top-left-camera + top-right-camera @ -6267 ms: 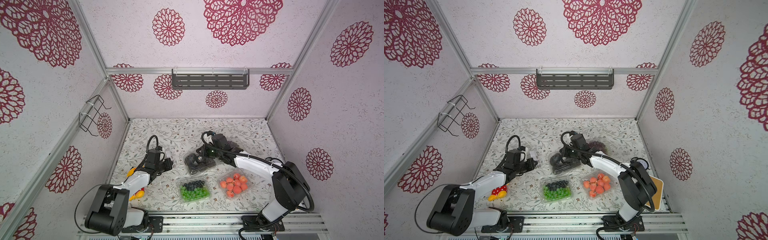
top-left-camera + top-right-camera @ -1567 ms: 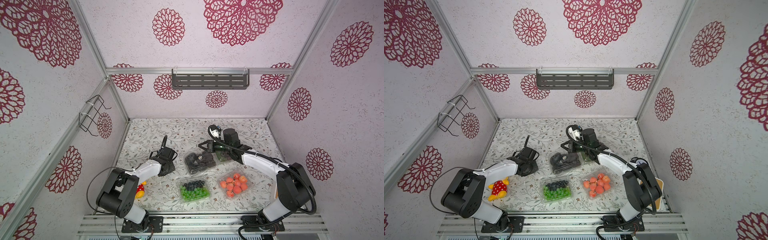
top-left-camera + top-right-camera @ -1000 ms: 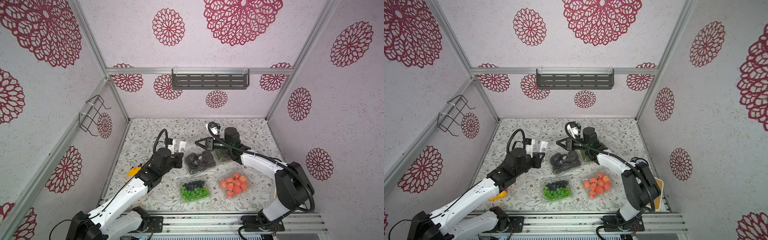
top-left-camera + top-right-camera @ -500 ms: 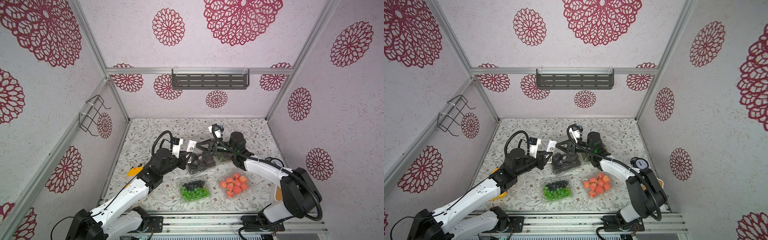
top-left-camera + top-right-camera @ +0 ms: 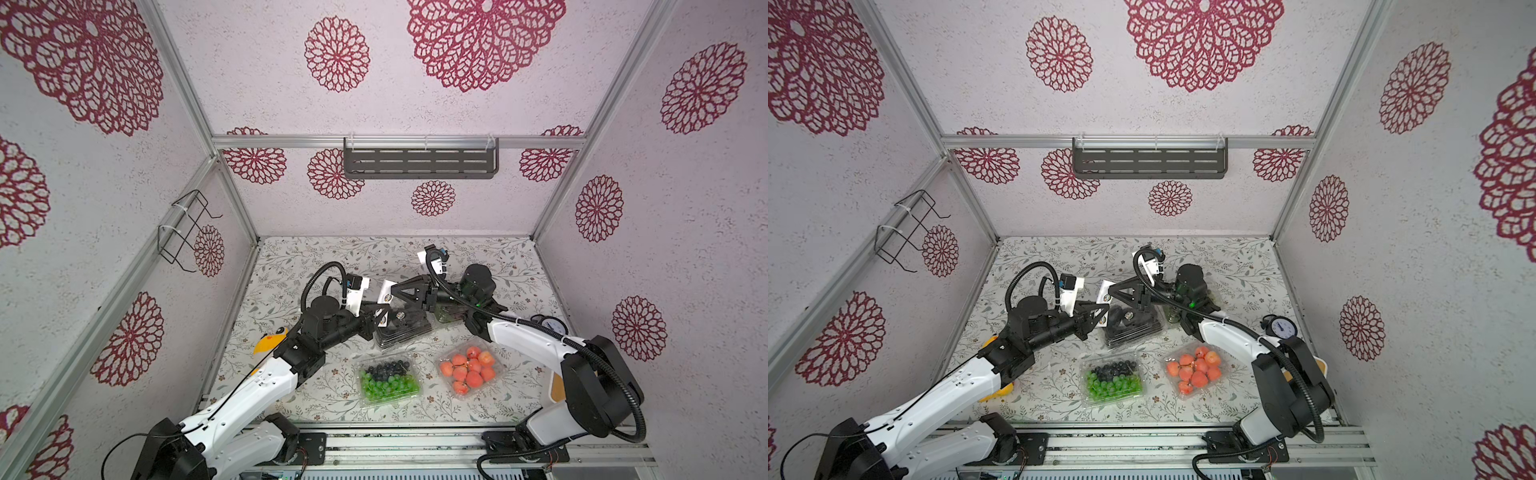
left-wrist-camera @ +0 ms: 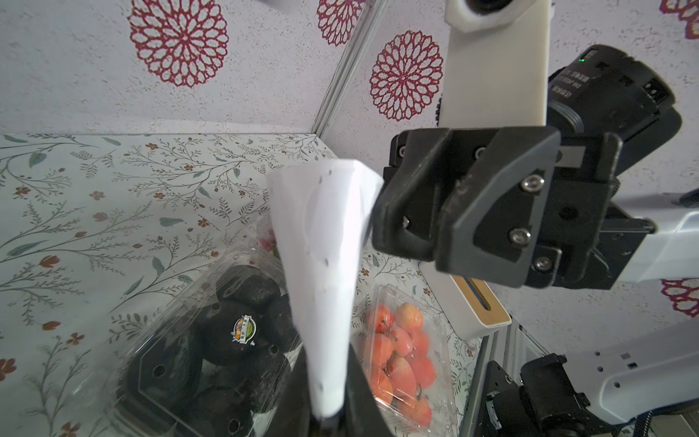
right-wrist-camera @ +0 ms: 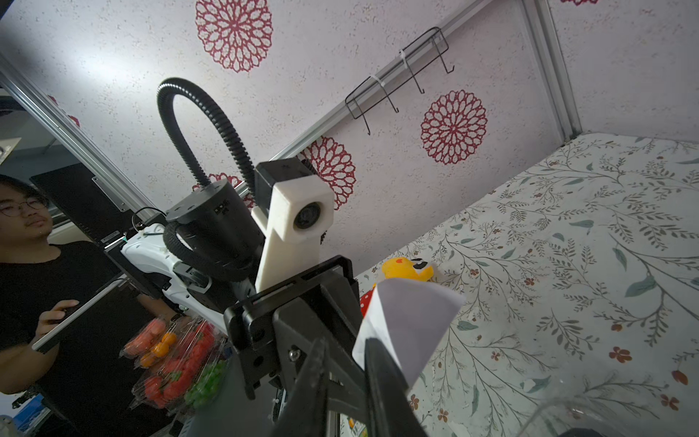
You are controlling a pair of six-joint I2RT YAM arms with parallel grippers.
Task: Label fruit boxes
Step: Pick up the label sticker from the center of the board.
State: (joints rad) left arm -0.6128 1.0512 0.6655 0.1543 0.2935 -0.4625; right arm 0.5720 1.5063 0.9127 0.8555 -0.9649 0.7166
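My left gripper [image 5: 381,316] [image 6: 327,393] is slightly open around the lower end of the white sticker sheet [image 6: 321,246] [image 5: 387,292], holding it upright above the black-fruit box [image 5: 409,330] [image 6: 212,340]. That box's lid carries a round sticker [image 6: 243,330]. My right gripper [image 5: 395,289] [image 7: 346,344] is at the sheet's upper edge, its jaws a narrow gap apart. The green-and-blue box [image 5: 388,380] and the orange-red box [image 5: 467,370] sit near the front. A fourth box [image 5: 445,316] is mostly hidden under my right arm.
A yellow plush toy [image 5: 268,343] lies by the left wall under my left arm. A round gauge [image 5: 550,326] and a white-and-wood block [image 6: 480,306] stand at the right. A wire rack [image 5: 187,232] and a dark shelf [image 5: 419,162] hang on the walls.
My left arm has carried the sheet up and rightward over the black-fruit box. My right gripper has risen, turned and met the sheet's top edge.
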